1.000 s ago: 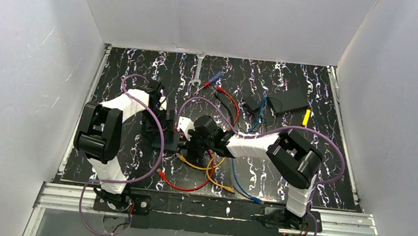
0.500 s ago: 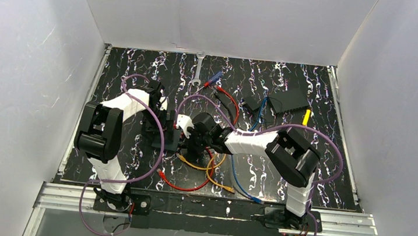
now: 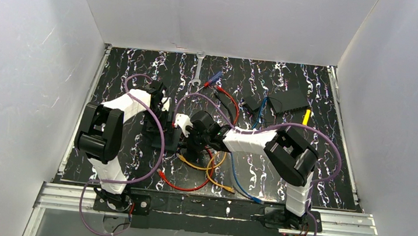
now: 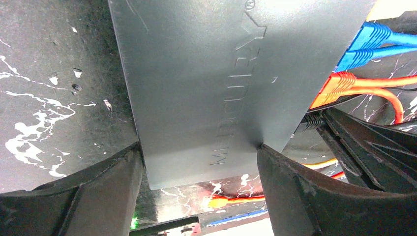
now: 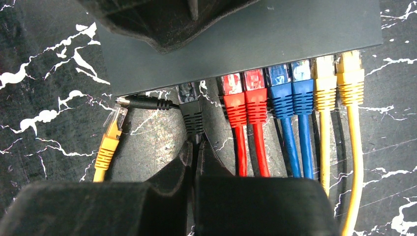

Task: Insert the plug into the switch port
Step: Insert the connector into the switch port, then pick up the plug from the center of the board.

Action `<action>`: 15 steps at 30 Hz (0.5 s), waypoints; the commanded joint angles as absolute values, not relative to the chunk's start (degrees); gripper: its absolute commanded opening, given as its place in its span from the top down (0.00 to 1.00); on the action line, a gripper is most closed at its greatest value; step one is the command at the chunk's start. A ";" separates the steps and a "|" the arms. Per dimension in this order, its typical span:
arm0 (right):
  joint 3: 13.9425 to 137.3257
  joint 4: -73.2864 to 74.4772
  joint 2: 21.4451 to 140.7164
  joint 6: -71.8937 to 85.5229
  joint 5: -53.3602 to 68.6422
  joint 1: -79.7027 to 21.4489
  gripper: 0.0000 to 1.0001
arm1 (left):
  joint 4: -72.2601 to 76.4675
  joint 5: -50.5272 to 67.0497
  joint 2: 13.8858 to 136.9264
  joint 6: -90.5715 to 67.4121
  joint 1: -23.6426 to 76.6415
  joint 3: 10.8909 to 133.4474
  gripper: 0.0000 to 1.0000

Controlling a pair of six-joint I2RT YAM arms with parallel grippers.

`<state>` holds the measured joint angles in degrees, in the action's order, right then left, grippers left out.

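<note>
Right wrist view looks down along the right pincer [image 5: 196, 149], whose two fingers are pressed together on the tail of the black plug [image 5: 193, 115], just where its boot narrows into cable. The plug points straight away from the pincer at the switch [image 5: 275, 34], a flat dark box lying across the top of the picture on the black marbled counter [image 5: 49, 73]. The plug's clear head is at the mouth of a socket in the row along the switch's near edge. It sits a shade further out than its neighbours, and whether it is fully home cannot be told. To its right in the same row, two red plugs [image 5: 246, 101], two blue plugs [image 5: 292, 96] and two yellow plugs [image 5: 339, 86] sit in sockets. To its left a thin barrel power plug [image 5: 145, 103] lies just beside the switch's edge, and a yellow plug [image 5: 109, 142] lies loose on the counter.

Left wrist view shows the left pincer [image 4: 199, 157] spread wide over the switch, one finger at its left edge and the other resting on its top face: it holds the switch down. From the top camera, both pincers meet at the switch, left of the counter's middle.
</note>
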<state>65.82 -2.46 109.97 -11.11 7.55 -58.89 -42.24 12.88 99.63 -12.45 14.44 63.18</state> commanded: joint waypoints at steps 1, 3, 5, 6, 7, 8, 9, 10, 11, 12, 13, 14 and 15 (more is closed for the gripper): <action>69.59 -17.08 109.72 -11.02 9.82 -60.48 0.95 | -42.69 20.75 99.82 -15.70 18.50 61.77 0.22; 68.04 -15.70 108.07 -11.34 6.93 -60.27 0.88 | -43.52 16.71 99.56 -16.26 17.63 62.11 0.21; 66.37 -14.11 105.62 -11.11 5.20 -59.77 0.78 | -44.04 13.62 99.00 -16.91 16.11 62.21 0.21; 65.29 -13.50 103.98 -10.69 3.97 -59.50 0.74 | -44.11 12.53 98.54 -17.14 15.34 62.24 0.21; 64.17 -12.93 102.28 -10.13 2.41 -59.24 0.70 | -44.19 11.12 97.96 -17.34 14.67 62.16 0.21; 63.03 -12.17 100.57 -9.59 0.71 -58.97 0.65 | -44.17 10.21 97.52 -17.54 14.22 62.09 0.21; 61.63 -11.16 98.66 -8.75 -1.53 -58.71 0.57 | -44.17 9.24 97.00 -17.62 13.89 62.06 0.21; 60.59 -10.56 96.85 -7.85 -3.82 -58.40 0.50 | -44.31 8.36 96.58 -17.58 13.81 61.97 0.20; 59.58 -9.99 94.76 -7.02 -5.55 -58.04 0.45 | -44.50 7.58 96.16 -17.62 13.80 61.98 0.20; 58.51 -9.55 92.41 -6.21 -6.95 -57.62 0.38 | -44.55 7.33 95.74 -17.66 13.80 61.88 0.19; 57.58 -9.05 90.47 -5.42 -8.92 -57.24 0.31 | -44.56 7.34 95.17 -17.73 13.80 61.75 0.19; 56.51 -8.54 88.18 -4.83 -11.04 -56.75 0.26 | -44.56 7.38 94.41 -17.83 13.79 61.59 0.18; 55.59 -8.12 86.17 -4.15 -13.60 -56.28 0.20 | -44.56 7.27 93.56 -17.77 13.75 61.38 0.18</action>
<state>58.19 -6.20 94.74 -7.68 -3.27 -58.13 -42.52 9.63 98.02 -16.88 14.04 62.39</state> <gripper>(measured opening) 0.712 0.813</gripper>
